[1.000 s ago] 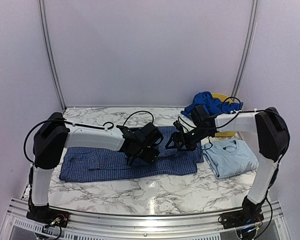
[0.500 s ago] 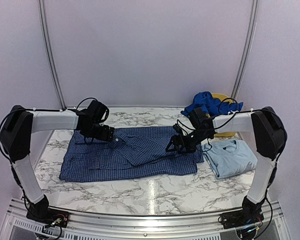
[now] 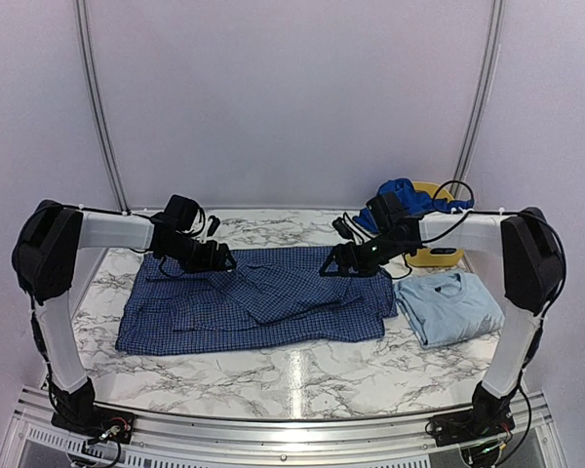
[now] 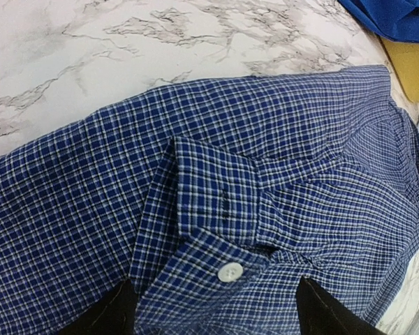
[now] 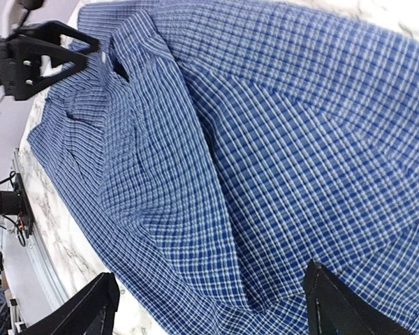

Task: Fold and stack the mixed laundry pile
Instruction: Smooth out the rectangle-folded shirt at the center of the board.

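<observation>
Both with jaws apart, the left gripper [image 3: 222, 260] and right gripper [image 3: 327, 270] hover over the limp, light shirt [image 3: 273, 307], probably best pinched along its upper edge.

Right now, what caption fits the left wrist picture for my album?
Open left tool poised over the check shirt's white button on a marble table.

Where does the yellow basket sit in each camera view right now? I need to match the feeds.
Top external: the yellow basket is at the far right, with the royal-blue piece heaped on it.
Left wrist: in the top right corner, partly under the royal-blue piece.
Right wrist: not in view.
Shared landmark: the check shirt, spread on the marble table, shows in all three.
</observation>
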Tool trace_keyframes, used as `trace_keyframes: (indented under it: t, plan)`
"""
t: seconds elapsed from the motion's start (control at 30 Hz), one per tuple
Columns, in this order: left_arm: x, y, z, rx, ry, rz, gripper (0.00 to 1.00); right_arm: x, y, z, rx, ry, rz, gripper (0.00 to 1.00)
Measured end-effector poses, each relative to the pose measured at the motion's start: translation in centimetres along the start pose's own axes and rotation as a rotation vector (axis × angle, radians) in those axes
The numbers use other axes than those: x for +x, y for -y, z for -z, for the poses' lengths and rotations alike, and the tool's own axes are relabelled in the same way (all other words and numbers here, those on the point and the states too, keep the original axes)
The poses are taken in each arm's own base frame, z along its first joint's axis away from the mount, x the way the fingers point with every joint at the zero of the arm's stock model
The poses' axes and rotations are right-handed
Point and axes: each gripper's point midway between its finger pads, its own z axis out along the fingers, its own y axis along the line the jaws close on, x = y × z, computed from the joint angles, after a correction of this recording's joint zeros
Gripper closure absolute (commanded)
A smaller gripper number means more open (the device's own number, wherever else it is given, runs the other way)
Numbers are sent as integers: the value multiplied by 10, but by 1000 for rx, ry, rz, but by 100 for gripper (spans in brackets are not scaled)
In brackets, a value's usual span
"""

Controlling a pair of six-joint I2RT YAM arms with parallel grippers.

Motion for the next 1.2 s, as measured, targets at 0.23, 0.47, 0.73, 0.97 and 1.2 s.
trace_keyframes:
  t: [0.23, 0.47, 0.73, 0.97, 1.2]
  plan:
    - [-6, -7, -20, 9, -20, 7, 18, -29, -12, 0, -50, 52, 14, 14]
    - [1, 6, -26, 124, -60, 5, 77, -29, -3, -9, -94, 39, -57, 14]
    - [-2, 11, -5, 167, -29, 13, 100, -46, 13, 6, -129, 99, -102, 14]
    - [-19, -37, 36, 71, 93, 119, 100, -45, 35, -16, -141, 70, -159, 15]
    - [-1, -72, 35, -18, 88, 182, 100, -29, 57, -40, -121, 19, -233, 16]
